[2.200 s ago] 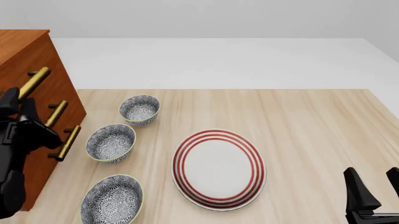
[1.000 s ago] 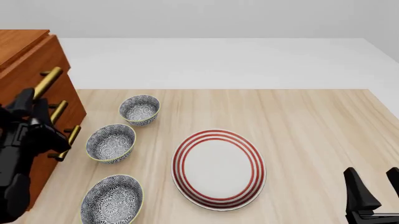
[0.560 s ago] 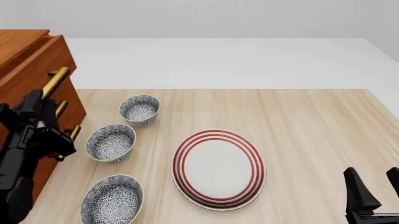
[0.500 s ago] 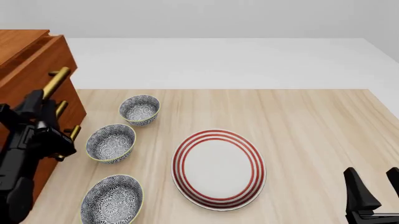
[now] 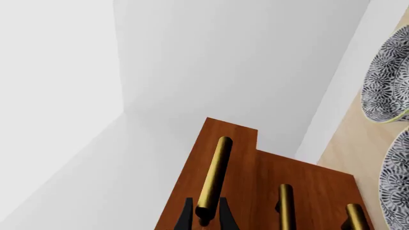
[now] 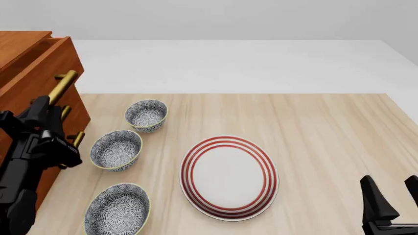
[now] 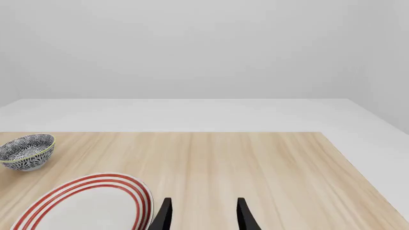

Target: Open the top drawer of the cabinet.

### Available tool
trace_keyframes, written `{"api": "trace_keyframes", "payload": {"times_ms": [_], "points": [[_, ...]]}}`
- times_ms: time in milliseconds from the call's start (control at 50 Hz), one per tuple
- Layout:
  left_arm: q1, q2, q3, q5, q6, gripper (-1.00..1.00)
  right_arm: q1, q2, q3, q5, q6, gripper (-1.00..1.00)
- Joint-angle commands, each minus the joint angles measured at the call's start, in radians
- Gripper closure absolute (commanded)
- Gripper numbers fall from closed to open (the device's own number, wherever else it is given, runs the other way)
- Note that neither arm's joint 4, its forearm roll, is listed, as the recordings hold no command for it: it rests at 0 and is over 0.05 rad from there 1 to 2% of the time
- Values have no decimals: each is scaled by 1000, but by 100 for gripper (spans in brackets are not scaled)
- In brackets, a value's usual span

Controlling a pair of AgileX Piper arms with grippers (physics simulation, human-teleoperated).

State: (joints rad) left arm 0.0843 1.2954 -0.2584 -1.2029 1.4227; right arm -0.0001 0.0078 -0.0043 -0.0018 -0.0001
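Observation:
The reddish-brown cabinet [image 6: 18, 43] stands at the table's left edge. Its top drawer [image 6: 44, 69] stands part way out toward the right, past the two lower drawers. My left gripper [image 6: 43, 110] is shut on the top drawer's brass bar handle [image 6: 63, 85], near its nearer end. In the left wrist view my gripper [image 5: 205, 218] has both fingers pressed around the handle [image 5: 215, 172], and the drawer front [image 5: 238, 143] stands proud of the lower fronts. My right gripper [image 6: 392, 203] is open and empty at the front right; it also shows in the right wrist view [image 7: 203, 218].
Three patterned bowls [image 6: 146, 115] [image 6: 116, 149] [image 6: 117, 210] stand in a row just right of the cabinet, close to the left arm. A red-ringed white plate [image 6: 228, 177] lies mid-table. The two lower brass handles [image 5: 286, 206] [image 5: 355, 218] sit beside the gripped one.
The top drawer has slid out to the right, step by step, with my left gripper shut on its handle and moving with it. The right arm has not moved.

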Motion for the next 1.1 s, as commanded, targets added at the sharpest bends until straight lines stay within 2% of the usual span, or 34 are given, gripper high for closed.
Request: {"api": "trace_keyframes", "payload": {"times_ms": [20,1100], "points": [[4,-26,21,-17,7,100,0,0,0,0,0,-100],[-10,-42,20,-17,5,100,0,0,0,0,0,-100]]}}
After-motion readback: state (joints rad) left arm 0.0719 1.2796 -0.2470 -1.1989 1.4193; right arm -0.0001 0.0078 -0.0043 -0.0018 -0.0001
